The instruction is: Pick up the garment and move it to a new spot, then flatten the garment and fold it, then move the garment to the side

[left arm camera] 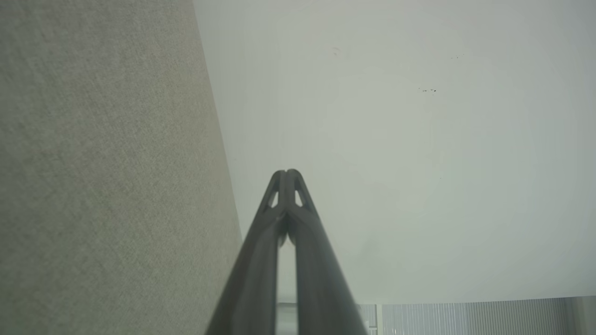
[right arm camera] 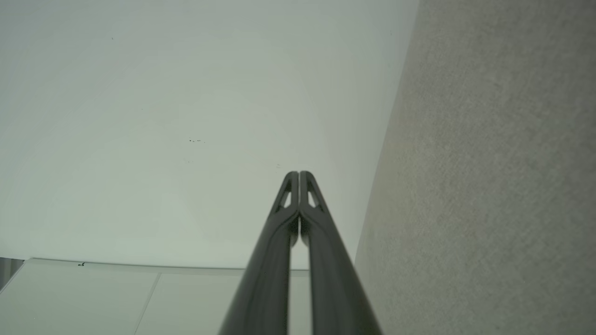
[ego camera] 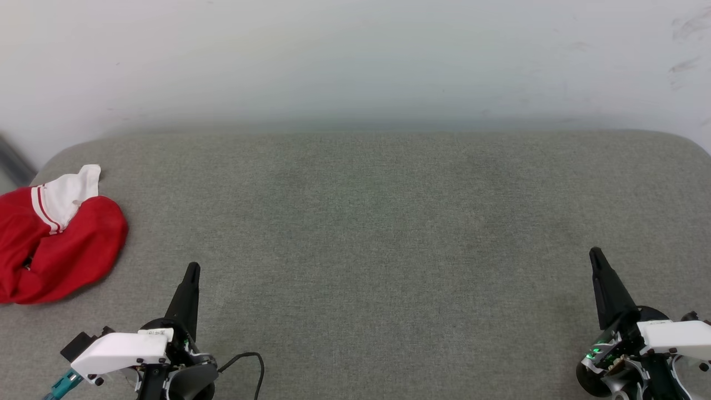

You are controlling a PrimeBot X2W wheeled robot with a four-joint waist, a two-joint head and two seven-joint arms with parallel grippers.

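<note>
Both hands are clenched and empty: left hand, right hand, over the grey surface. The garment lies crumpled at its left edge, near the left hand. Pickup hasn't begun, I judge; next I need the left hand opened and reaching left.

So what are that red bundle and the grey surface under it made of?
The garment looks like soft matte knit cloth: it slumps in rounded folds. The grey surface seems woven upholstery fabric, perhaps padded: fine flecked weave, rounded corners.
</note>
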